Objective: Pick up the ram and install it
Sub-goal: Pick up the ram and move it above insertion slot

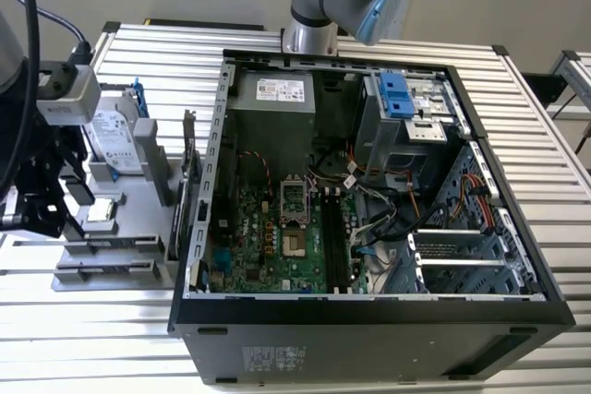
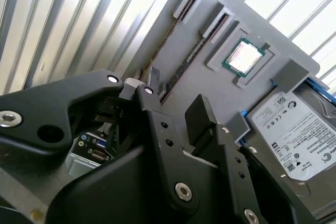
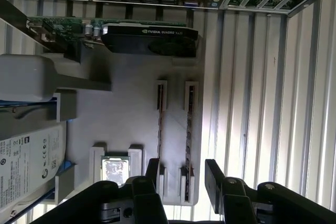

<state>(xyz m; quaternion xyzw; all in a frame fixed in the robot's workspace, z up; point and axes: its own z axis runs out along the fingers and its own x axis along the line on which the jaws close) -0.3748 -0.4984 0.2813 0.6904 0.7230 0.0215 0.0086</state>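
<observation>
1. Currently my end effector point(image 3: 182, 170) is over the grey fixture tray point(image 3: 131, 108), fingers apart, nothing clamped.
2. The ram point(image 3: 188, 129) stands on edge in one of the two long slots of that tray. In the first wrist view it runs straight into the gap between my two fingers point(image 3: 212, 169). I cannot tell whether either finger touches it.
3. A second thin stick point(image 3: 160, 119) sits in the neighbouring slot, parallel to the ram and just beside my other finger.
4. The processor chip point(image 3: 115, 170) lies flat in its pocket on the same tray, beside the slots.
5. The hard drive point(image 3: 26, 166) is propped on the tray beyond the chip, label side showing.
6. A graphics card point(image 3: 149, 38) stands at the tray's end nearest the computer case point(image 1: 369, 320).
7. In the exterior view the tray is on the bench point(image 1: 157, 53), just beside the case on the exterior view's left.
8. The case lies open, motherboard point(image 1: 268, 237) facing up; the ram is well apart from it, not installed.
</observation>
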